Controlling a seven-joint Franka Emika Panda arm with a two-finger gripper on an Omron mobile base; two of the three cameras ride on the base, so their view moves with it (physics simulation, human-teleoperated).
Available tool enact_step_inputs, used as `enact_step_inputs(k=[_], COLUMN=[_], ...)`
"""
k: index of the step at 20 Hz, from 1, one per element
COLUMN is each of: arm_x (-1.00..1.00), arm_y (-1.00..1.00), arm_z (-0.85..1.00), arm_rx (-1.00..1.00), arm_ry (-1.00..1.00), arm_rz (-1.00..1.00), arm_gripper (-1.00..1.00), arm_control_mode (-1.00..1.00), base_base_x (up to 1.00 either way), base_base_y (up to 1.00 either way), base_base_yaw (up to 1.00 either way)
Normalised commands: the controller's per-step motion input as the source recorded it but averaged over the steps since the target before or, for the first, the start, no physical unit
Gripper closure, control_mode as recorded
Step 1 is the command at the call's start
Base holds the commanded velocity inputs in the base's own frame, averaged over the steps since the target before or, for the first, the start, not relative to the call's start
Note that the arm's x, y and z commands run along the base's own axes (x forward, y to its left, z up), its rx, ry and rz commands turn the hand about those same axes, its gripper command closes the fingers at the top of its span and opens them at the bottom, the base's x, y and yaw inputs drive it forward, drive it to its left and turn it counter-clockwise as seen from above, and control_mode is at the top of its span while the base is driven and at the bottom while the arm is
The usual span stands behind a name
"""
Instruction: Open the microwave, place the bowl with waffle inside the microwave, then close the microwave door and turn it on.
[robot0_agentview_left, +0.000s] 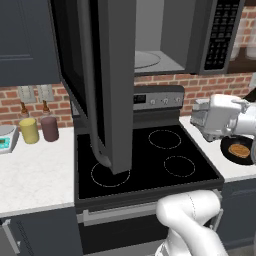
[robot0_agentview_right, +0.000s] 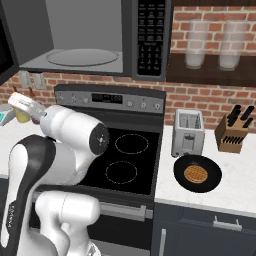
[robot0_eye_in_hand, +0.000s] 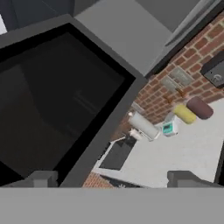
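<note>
1. Dark grey microwave (robot0_agentview_right: 95, 37) hangs over the stove (robot0_agentview_left: 150, 160); its cavity is exposed, with a round turntable plate visible on the floor inside.
2. Microwave door (robot0_agentview_left: 107, 85) is swung wide out over the stove's left half, seen nearly edge-on in the left base view; its long grey bar handle (robot0_agentview_left: 95, 135) runs down the free edge. In the hand view the door's black glass takes up the left side.
3. Button column (robot0_agentview_right: 151, 37) sits on the right of the microwave front.
4. Black bowl (robot0_agentview_right: 197, 173) rests on the white worktop (robot0_agentview_right: 240, 185) right of the stove, just in front of the silver toaster (robot0_agentview_right: 187, 132). Waffle (robot0_agentview_right: 195, 174) lies flat inside it.
5. Tool (robot0_eye_in_hand: 116, 179): jaws stand wide apart, nothing between them; fingertips (robot0_eye_in_hand: 41, 178) visible at the bottom of the hand view. It is well apart from the bowl.
6. Yellow cup (robot0_agentview_left: 29, 130) and maroon cup (robot0_agentview_left: 49, 128) stand side by side on the left worktop against the brick wall.
7. Knife block (robot0_agentview_right: 232, 131) stands right of the toaster.
</note>
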Motion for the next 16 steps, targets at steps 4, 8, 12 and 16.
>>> enact_step_inputs(k=[4,8,12,16], arm_x=[0.44,0.49,0.75,0.78], arm_y=[-1.0,-1.0,-1.0,-0.9], arm_z=[-0.54,-0.33,-0.33,-0.43], arm_rx=[-0.43,-0.47,-0.5,-0.52], arm_ry=[0.02,0.16,0.33,0.34], arm_rz=[-0.35,-0.35,-0.3,-0.28], arm_gripper=[-1.0,-1.0,-1.0,-1.0], arm_control_mode=[-1.0,-1.0,-1.0,-1.0], base_base_x=[0.0,0.0,0.0,0.0], base_base_y=[0.0,0.0,0.0,0.0], base_base_yaw=[0.0,0.0,0.0,0.0])
